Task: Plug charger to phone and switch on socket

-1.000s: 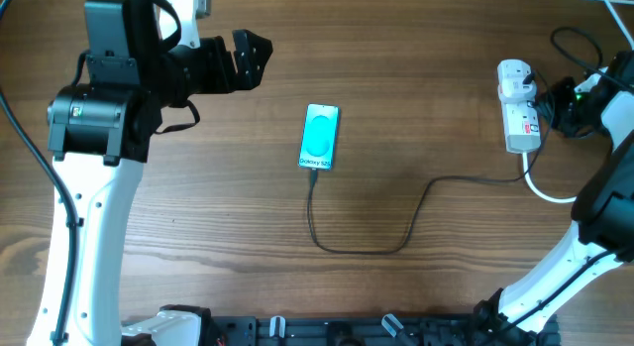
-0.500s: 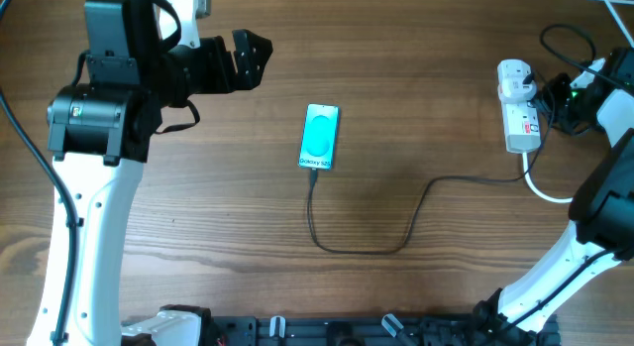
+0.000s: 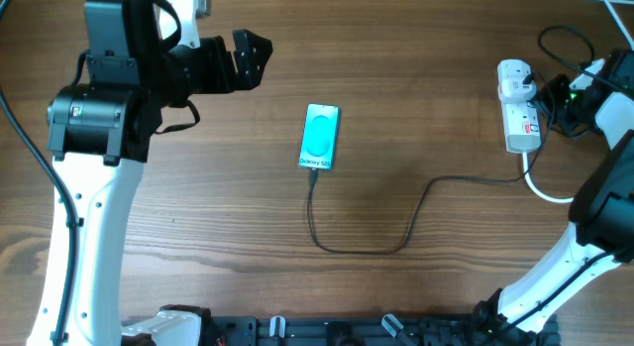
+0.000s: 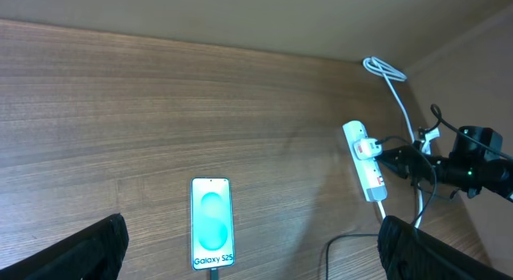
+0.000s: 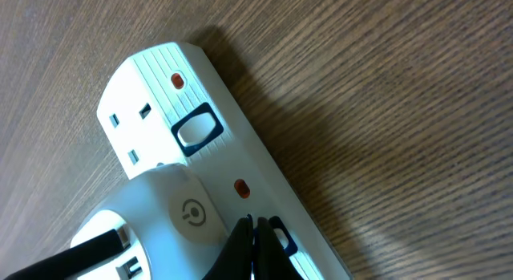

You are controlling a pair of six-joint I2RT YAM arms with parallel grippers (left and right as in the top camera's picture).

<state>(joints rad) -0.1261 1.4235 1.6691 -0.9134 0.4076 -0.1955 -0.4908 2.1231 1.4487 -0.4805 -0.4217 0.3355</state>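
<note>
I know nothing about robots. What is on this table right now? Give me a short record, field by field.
phone: flat on the table, screen up, glowing turquoise
charger: black cable meets the phone's lower edge and loops off toward the socket
socket: white strip on the right arm's side, with a white plug in it
right tool: shut, tips right at one of the socket's switches
left tool: open, holding nothing, away from the phone

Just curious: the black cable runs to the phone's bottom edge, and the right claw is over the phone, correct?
No: the right claw is at the white power strip, not the phone, as the overhead view shows.
</note>
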